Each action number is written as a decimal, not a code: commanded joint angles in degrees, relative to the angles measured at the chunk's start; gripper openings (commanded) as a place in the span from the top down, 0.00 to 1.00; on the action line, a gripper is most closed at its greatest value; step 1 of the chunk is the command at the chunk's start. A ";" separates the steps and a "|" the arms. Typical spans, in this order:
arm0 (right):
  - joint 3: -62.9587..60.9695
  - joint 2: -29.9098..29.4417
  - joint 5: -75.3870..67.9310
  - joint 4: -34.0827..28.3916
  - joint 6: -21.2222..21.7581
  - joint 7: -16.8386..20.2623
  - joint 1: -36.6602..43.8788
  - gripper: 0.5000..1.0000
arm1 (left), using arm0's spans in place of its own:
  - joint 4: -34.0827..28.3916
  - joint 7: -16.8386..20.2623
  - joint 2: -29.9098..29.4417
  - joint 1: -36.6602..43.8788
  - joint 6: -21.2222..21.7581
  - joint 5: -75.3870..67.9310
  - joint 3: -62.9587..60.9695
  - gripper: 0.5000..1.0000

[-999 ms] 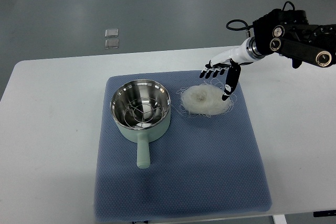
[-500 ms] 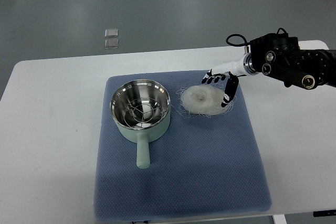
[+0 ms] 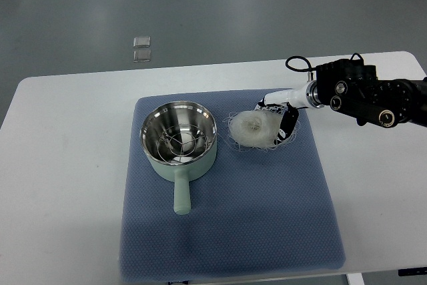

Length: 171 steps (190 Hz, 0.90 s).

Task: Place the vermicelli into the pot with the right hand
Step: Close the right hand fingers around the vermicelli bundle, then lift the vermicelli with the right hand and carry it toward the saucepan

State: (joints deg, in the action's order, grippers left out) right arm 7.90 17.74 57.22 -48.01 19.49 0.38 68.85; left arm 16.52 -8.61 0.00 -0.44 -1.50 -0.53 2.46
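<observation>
A pale nest of vermicelli (image 3: 251,129) lies on the blue mat (image 3: 233,218), just right of the pot. The mint-green pot (image 3: 195,164) has a steel interior with a wire rack inside, and its handle points toward the near edge. My right hand (image 3: 277,115) reaches in from the right, low over the nest's right side. Its fingers (image 3: 265,103) curl over the nest's far edge and the thumb (image 3: 288,125) presses its right edge, so the hand is shut on the vermicelli. The nest still rests on the mat. The left arm is out of view.
The mat covers the middle of a white table (image 3: 60,165). My black forearm (image 3: 363,91) with a looped cable spans the table's right part. Two small clear squares (image 3: 141,49) lie on the grey floor beyond the table.
The right hand dropped from above the nest's far right onto it and its fingers curled around it. The nest shifted slightly toward the pot.
</observation>
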 commanded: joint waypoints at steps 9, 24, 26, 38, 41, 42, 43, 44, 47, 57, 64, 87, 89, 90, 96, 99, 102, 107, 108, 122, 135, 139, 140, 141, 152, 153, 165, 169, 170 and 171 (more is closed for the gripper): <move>0.19 -1.65 0.18 0.99 -1.73 -0.46 -0.82 1.00 | -0.08 -0.01 0.00 0.00 0.00 0.09 0.09 0.00; 0.27 -1.74 0.88 1.16 -1.82 -0.46 -0.65 1.00 | -0.08 -0.01 0.00 0.00 0.00 0.09 0.00 0.00; 0.27 -1.74 0.97 1.16 -1.82 -0.46 -0.65 1.00 | -0.08 -0.01 0.00 0.00 0.00 0.09 0.00 0.00; 0.10 -0.95 1.06 1.16 -1.56 -0.81 -0.21 1.00 | -0.17 -0.01 0.00 0.00 0.00 0.09 0.00 0.00; 0.01 -0.86 0.88 1.16 -1.47 -0.99 -0.12 1.00 | -0.17 -0.01 0.00 0.00 0.00 0.09 0.00 0.00; -0.08 -0.78 0.79 1.08 -1.47 -1.16 -0.12 1.00 | -0.17 -0.01 0.00 0.00 0.00 0.09 0.00 0.00; -0.08 -0.78 0.79 1.07 -1.47 -1.17 -0.12 1.00 | -0.17 -0.01 0.00 0.00 0.00 0.09 0.00 0.00; -0.16 -0.60 0.62 1.07 -1.38 -1.43 0.05 1.00 | -0.17 -0.01 0.00 0.00 0.00 0.09 0.00 0.00; -0.17 -0.34 0.53 0.99 -1.30 -1.61 0.14 1.00 | -0.26 -0.01 0.00 0.00 0.00 0.09 0.00 0.00; -0.25 1.51 0.35 0.37 -0.94 -2.31 1.90 1.00 | -0.17 -0.01 0.00 0.00 0.00 0.09 0.00 0.00; -0.17 3.26 0.18 -0.94 -0.59 -2.31 4.09 1.00 | -0.17 -0.01 0.00 0.00 0.00 0.09 0.00 0.00; -0.34 10.11 -0.09 -6.74 4.24 -2.40 10.95 1.00 | -0.17 -0.01 0.00 0.00 0.09 0.09 0.00 0.00; -0.34 10.82 -0.17 -7.36 4.68 -2.40 11.74 1.00 | -0.17 -0.01 0.00 0.00 0.00 0.09 0.00 0.00; -0.34 10.82 -0.17 -7.36 4.68 -2.40 11.74 1.00 | -0.17 -0.01 0.00 0.00 0.00 0.09 0.00 0.00; -0.61 12.76 -0.17 -8.77 6.00 -2.48 14.03 1.00 | -0.17 -0.01 0.00 0.00 0.00 0.09 0.00 0.00; -0.69 13.98 -0.17 -9.91 6.70 -2.48 15.43 1.00 | -0.17 0.08 0.00 0.00 0.09 0.09 0.00 0.00; -0.78 14.52 -0.17 -10.35 7.05 -2.48 16.05 1.00 | -0.17 -0.01 0.00 0.00 0.00 0.09 0.00 0.00; -0.87 16.44 -0.17 -11.67 8.10 -2.48 17.98 1.00 | -0.17 0.08 0.00 0.00 0.00 0.09 0.00 0.00; -0.87 16.45 -0.17 -11.67 8.11 -2.48 17.98 1.00 | -0.17 0.08 0.00 0.00 0.00 0.09 0.00 0.00; -0.87 20.14 -0.44 -14.22 10.39 -2.57 21.85 1.00 | -0.17 -0.01 0.00 0.00 0.00 0.09 -0.08 0.00; -0.87 21.90 -1.23 -15.98 11.27 -2.57 24.14 1.00 | -0.17 -0.01 0.00 0.00 0.00 0.09 -0.08 0.00; -0.87 22.34 -1.49 -16.59 11.27 -2.57 24.49 1.00 | -0.17 -0.01 0.00 0.00 0.00 0.09 -0.08 0.00; -0.87 22.51 -1.58 -16.85 11.27 -2.57 24.58 1.00 | -0.17 -0.01 0.00 0.00 0.00 0.09 -0.08 0.00; -0.87 22.51 -1.58 -16.86 11.27 -2.57 24.58 1.00 | -0.17 -0.01 0.00 0.00 0.00 0.09 -0.08 0.00; -0.96 23.31 -2.37 -18.35 11.10 -2.57 24.58 1.00 | 0.00 -0.01 0.00 0.00 0.00 0.09 -0.17 0.00; -0.96 23.31 -2.37 -18.35 11.10 -2.57 24.58 1.00 | 0.00 -0.01 0.00 0.00 0.00 0.09 -0.17 0.00; -0.96 23.48 -2.99 -19.32 10.83 -2.57 24.23 1.00 | 0.00 -0.01 0.00 0.00 0.00 0.09 -0.17 0.00; -0.96 23.48 -3.16 -19.58 10.83 -2.57 24.05 1.00 | 0.00 -0.01 0.00 0.00 0.00 0.09 -0.17 0.00; -0.96 23.48 -3.16 -19.58 10.83 -2.57 24.05 1.00 | 0.00 -0.01 0.00 0.00 0.00 0.09 -0.17 0.00; -0.96 23.57 -3.25 -19.58 10.75 -2.57 24.05 1.00 | 0.00 -0.01 0.00 0.00 0.00 0.09 -0.08 0.00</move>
State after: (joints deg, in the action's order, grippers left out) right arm 6.99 40.78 54.88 -66.24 30.55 -2.21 93.16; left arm 16.46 -8.60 0.00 -0.43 -1.49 -0.44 2.31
